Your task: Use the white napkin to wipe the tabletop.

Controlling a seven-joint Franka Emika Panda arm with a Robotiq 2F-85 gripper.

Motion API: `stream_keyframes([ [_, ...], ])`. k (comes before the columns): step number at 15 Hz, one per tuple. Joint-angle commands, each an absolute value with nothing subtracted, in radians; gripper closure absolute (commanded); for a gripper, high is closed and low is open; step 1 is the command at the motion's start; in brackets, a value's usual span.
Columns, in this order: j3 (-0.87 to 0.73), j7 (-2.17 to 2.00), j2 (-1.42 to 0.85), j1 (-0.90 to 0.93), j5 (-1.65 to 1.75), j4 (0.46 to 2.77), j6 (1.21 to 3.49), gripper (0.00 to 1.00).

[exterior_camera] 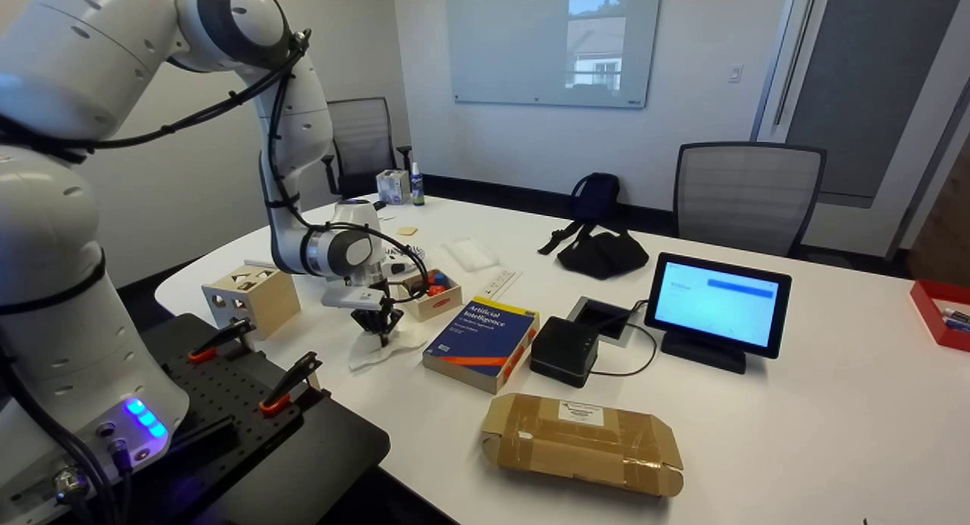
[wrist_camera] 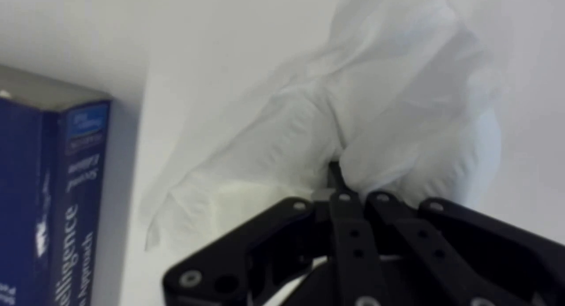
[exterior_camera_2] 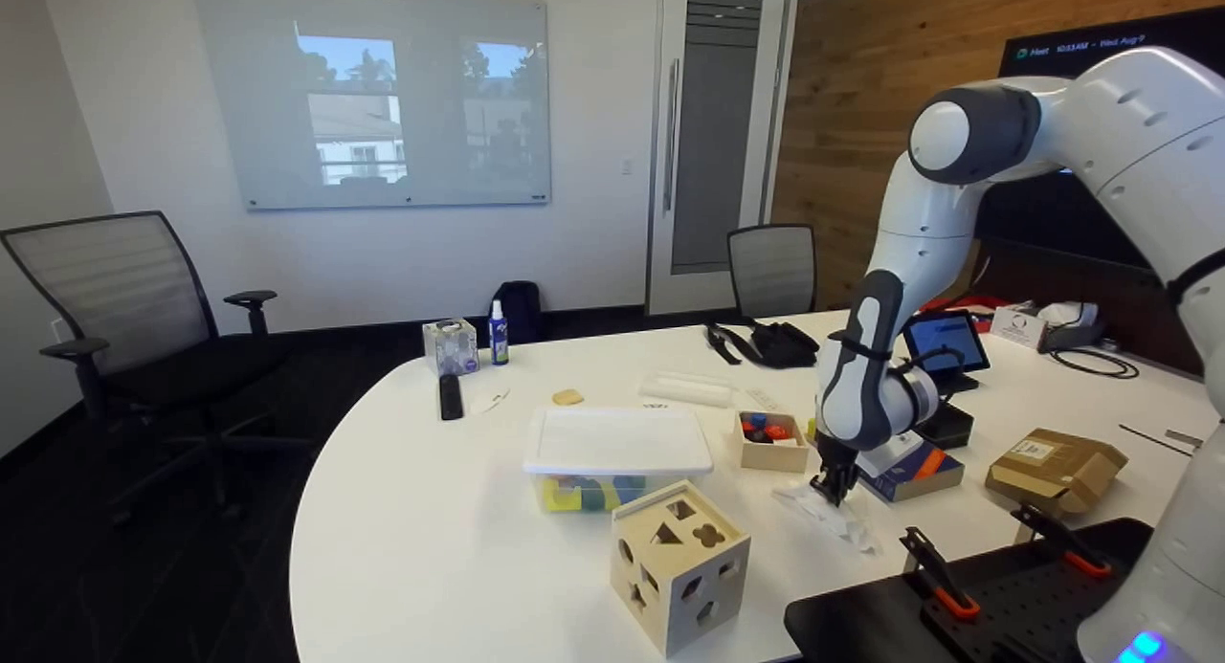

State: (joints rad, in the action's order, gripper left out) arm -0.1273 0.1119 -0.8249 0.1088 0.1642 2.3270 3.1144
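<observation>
- The napkin (wrist_camera: 397,98) is lying crumpled beneath the gripper (exterior_camera: 384,339), which is clenching its folds.
- The tabletop (exterior_camera_2: 431,548) is supporting the napkin and extending outward from beneath the gripper.
- Step in hand, as judged: the gripper is wiping or about to wipe.
- The book (exterior_camera: 485,339) is lying just beside the gripper; the wooden tray (exterior_camera_2: 773,456) is sitting nearby.
- The next move is probably calling for a low, level sweep, clear of the book.

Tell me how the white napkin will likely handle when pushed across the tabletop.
The white napkin should be floppy: its loose creases suggest it will bunch rather than keep its shape. It looks thin, so probably light. With the jaws closed on one part, loose ends on the tabletop may trail or fold under.
</observation>
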Motion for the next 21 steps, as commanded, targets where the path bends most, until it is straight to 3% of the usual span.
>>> stream_keyframes([
  [1, -0.008, 0.158, -0.755, 0.009, 0.173, 2.414, 3.065, 0.99],
  [7, 0.204, 0.234, -0.795, -0.132, 0.183, 2.426, 3.116, 0.99],
  [10, 0.235, 0.245, -0.822, -0.128, 0.185, 2.393, 3.124, 0.99],
  [21, -0.027, 0.166, -0.754, 0.019, 0.148, 2.455, 3.258, 0.99],
])
